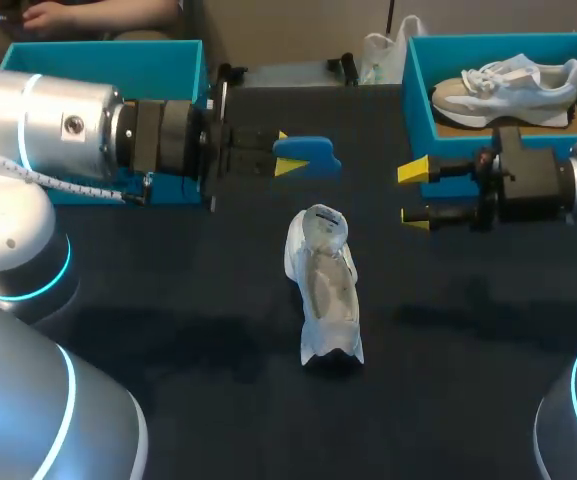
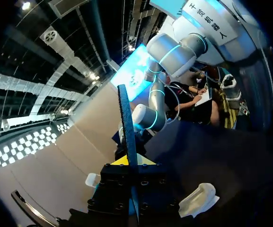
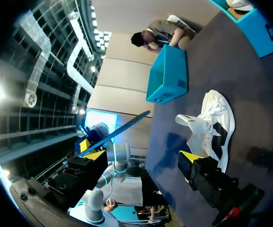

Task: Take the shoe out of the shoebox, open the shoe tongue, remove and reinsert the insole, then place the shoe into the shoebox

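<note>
Pinches blue insole [image 1: 310,155] in left gripper [image 1: 284,152], holds right gripper [image 1: 413,195] spread and empty near the white shoe [image 1: 323,285].

place: robotics lab (hall-like) | evidence: two robot arms [image 1: 58,130], dark table [image 1: 188,300]

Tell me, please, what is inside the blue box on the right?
One white-and-beige shoe lies inside the shoebox. The box floor beneath the shoe is covered.

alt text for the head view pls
A white shoe lies in the middle of the dark table. The left gripper holds a blue insole; the right gripper is open and empty. A second shoe sits in the right blue shoebox.
</note>
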Tool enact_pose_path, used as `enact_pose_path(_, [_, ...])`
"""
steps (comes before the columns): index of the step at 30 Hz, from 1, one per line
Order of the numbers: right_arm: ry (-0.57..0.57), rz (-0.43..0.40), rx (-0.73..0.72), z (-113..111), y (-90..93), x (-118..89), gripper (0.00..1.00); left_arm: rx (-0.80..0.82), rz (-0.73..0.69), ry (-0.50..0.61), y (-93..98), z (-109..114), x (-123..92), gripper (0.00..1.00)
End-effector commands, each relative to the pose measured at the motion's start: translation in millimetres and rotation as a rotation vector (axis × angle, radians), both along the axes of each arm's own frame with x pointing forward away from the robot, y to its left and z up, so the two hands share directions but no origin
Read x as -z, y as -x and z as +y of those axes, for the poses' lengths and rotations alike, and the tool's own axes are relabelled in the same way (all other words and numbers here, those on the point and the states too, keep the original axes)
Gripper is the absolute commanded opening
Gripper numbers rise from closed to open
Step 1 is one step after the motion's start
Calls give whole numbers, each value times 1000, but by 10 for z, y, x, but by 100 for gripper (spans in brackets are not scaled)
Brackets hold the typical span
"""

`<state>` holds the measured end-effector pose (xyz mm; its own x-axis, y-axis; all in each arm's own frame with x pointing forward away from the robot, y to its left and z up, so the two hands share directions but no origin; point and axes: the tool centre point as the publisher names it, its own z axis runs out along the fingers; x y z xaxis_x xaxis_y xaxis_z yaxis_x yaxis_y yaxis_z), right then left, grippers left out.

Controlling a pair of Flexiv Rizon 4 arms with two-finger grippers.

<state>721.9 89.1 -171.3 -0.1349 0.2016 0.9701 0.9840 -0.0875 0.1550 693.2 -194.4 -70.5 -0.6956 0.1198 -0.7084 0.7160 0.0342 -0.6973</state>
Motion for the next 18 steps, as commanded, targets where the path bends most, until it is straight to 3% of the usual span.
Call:
enact_pose_path(1, [1, 0, 3, 11, 4, 1, 100, -30, -91, 44, 80, 14, 49, 0])
enact_pose_path(7, [1, 0, 3, 11, 4, 1, 100, -30, -91, 44, 80, 14, 49, 0])
enact_pose_path(11, [1, 0, 3, 11, 4, 1, 100, 6, -344, 40, 88, 48, 182, 0])
enact_pose_path(18, [6, 24, 15, 25, 3, -45, 100, 32, -576, 46, 93, 87, 330, 0])
